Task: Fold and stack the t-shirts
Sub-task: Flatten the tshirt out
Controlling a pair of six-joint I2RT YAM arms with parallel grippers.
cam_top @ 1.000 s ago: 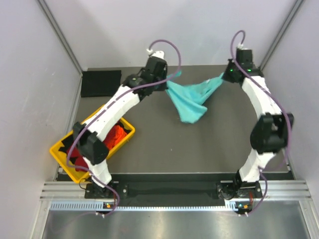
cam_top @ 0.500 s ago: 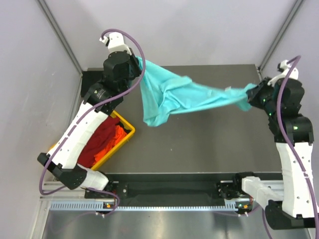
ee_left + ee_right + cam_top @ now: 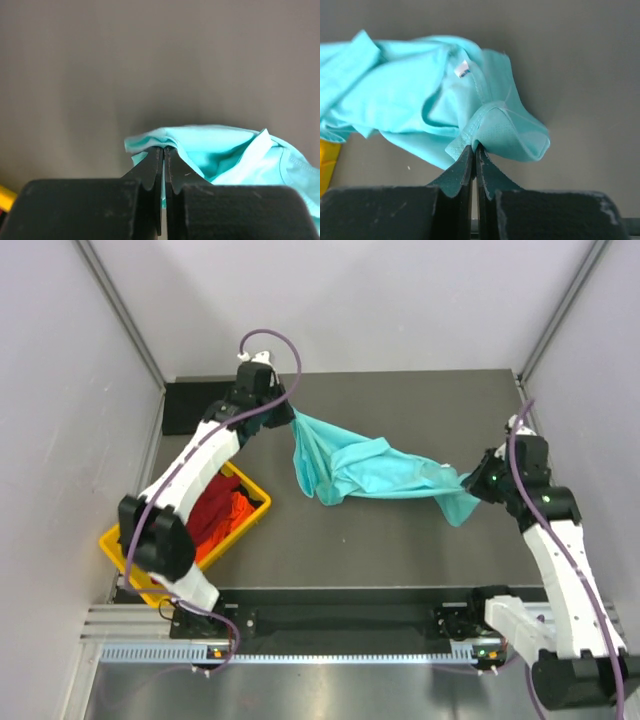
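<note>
The mint-teal t-shirt (image 3: 370,468), pinched at either end by the clamped-shut left end effector (image 3: 163,148) and right end effector (image 3: 474,146), is best pulled taut, then laid flat on the counter (image 3: 400,540).

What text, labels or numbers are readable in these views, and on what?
Nothing can be quoted: no text is legible.
White neck label on the mint-teal t-shirt: a small blue mark, too small and blurred to read.
No other lettering shows in any of the three views.
</note>
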